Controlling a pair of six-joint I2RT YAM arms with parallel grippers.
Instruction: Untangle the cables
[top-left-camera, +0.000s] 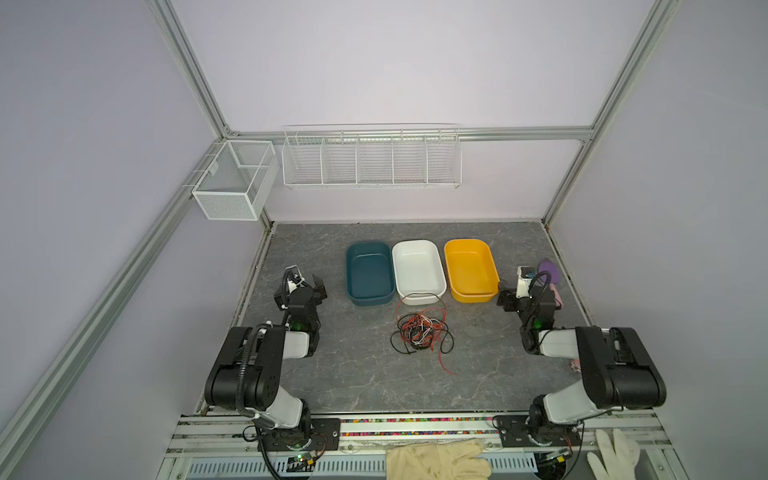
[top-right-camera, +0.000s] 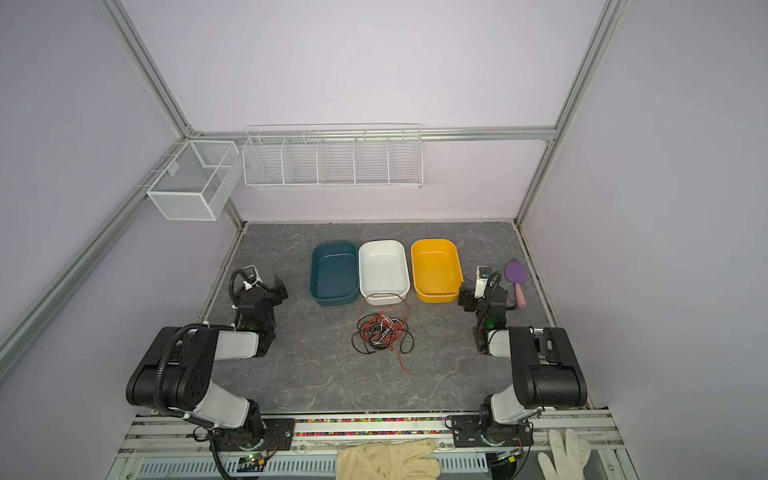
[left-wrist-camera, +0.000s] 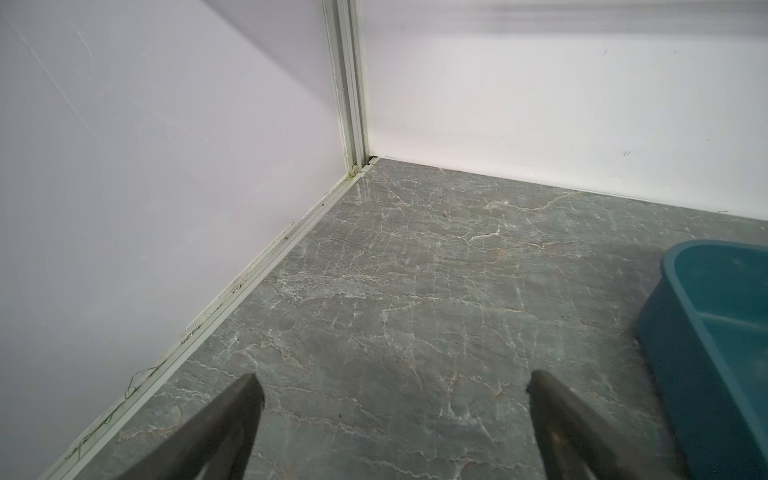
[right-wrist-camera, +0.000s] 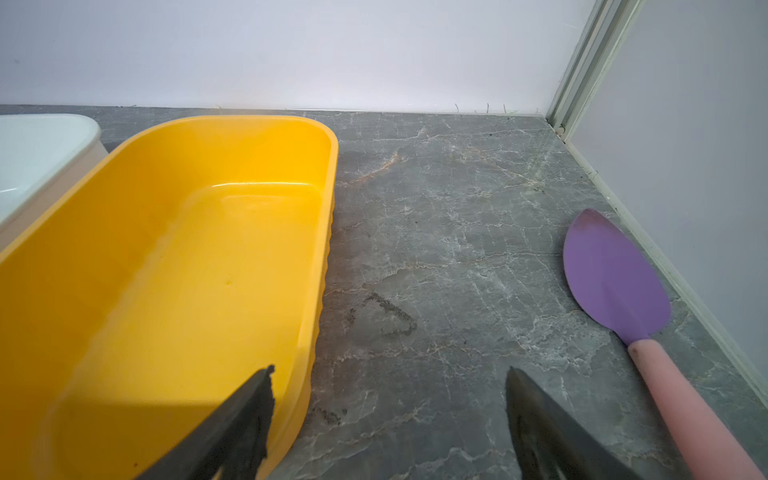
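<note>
Both top views: thin curling cables (top-left-camera: 419, 331) on marbled tabletop (top-left-camera: 353, 374).

You face pale lilac walls (top-left-camera: 395, 62) held in an aluminium frame (top-left-camera: 519, 134), evenly lit. The floor (top-left-camera: 365, 374) is grey, veined like marble. A wire rack (top-left-camera: 372, 160) hangs on the back wall, with a mesh basket (top-left-camera: 226, 203) just left of it.

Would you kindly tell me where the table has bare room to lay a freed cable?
Free: the wide stretch between the cables and the front rail, and the surface between the cables and the left gripper. Crowded: the right edge, where the right gripper, yellow tub and purple spatula sit close.
</note>
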